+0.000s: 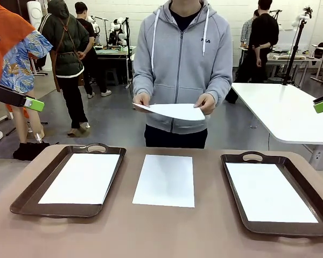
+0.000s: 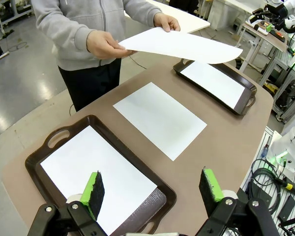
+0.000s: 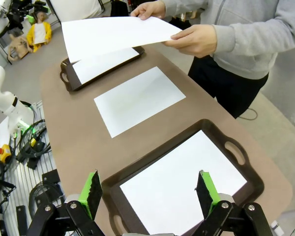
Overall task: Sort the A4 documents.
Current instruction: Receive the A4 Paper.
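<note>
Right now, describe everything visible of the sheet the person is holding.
The held sheet is plain white, blank, thin paper, roughly level and slightly bowed. The person's hands pinch it at either side near their body, at waist height, in the air above the table's far edge. Nothing else touches it.

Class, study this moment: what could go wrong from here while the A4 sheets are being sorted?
1. The held sheet bows between the person's hands; it may sag away or crease at a handover.
2. The middle sheet lies flat on the table; the open left gripper or right gripper might crumple it rather than lift it.
</note>
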Tool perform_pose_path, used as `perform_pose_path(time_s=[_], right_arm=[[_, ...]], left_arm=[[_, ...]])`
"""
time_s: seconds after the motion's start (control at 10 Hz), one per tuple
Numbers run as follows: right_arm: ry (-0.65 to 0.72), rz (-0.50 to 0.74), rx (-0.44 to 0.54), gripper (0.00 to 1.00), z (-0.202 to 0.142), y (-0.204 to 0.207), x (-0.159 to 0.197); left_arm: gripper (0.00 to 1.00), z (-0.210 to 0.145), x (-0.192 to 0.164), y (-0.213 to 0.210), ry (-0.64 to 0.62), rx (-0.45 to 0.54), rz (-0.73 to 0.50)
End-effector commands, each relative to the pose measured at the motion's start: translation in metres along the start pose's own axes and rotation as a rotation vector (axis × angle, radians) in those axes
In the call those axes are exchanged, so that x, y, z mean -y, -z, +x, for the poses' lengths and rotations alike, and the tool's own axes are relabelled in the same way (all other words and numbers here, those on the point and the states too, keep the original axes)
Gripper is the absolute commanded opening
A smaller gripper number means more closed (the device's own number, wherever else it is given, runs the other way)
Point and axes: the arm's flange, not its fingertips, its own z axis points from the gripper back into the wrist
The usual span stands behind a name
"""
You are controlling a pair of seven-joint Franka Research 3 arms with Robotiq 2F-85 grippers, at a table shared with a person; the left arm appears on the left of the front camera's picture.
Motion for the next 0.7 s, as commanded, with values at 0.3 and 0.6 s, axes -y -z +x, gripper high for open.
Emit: perform_pose_path(time_s=[0.3, 0.6], right_arm=[[-0.003, 0.003, 0.002, 1.00, 0.0005, 0.0001, -0.0009], [-0.003, 0.003, 0.002, 1.00, 0.0005, 0.0001, -0.0009]], left_arm=[[1.00, -0.0002, -0.0001, 0.0002, 0.004, 0.002, -0.006], [1.00, -0.0002, -0.0001, 0.0002, 0.004, 0.002, -0.006]])
